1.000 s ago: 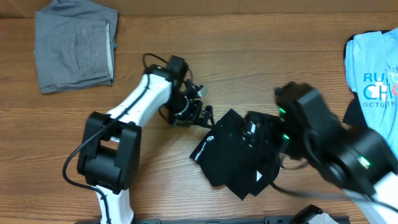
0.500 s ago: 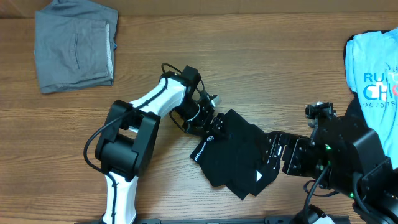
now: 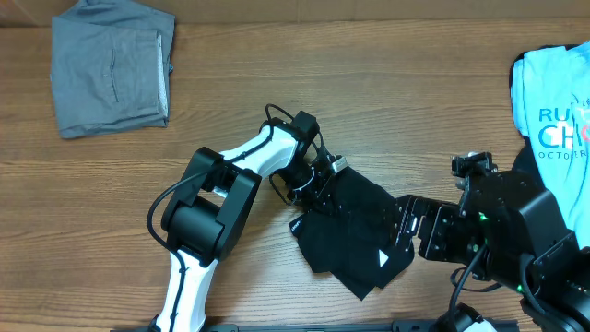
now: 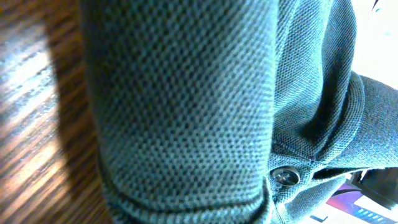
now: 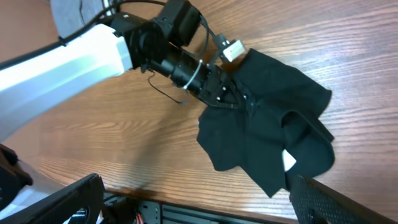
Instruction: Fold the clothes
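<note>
Black knit shirt (image 3: 355, 231) lies rumpled at the middle of the wooden bench (image 3: 277, 101). The left hand (image 3: 318, 191) is clamped on its upper left edge, and the left wrist view is filled with cloth and one button (image 4: 285, 177). The right hand (image 3: 412, 231) hangs spread and empty at the shirt's right edge. Folded grey trousers (image 3: 111, 69) lie at far left and a light blue T-shirt (image 3: 553, 101) at far right.

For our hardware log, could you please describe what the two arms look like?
The left arm has white links, black joints and a thin black cable looping alongside. The right arm is black and white and bulky, with small green lights glowing on its housing.
</note>
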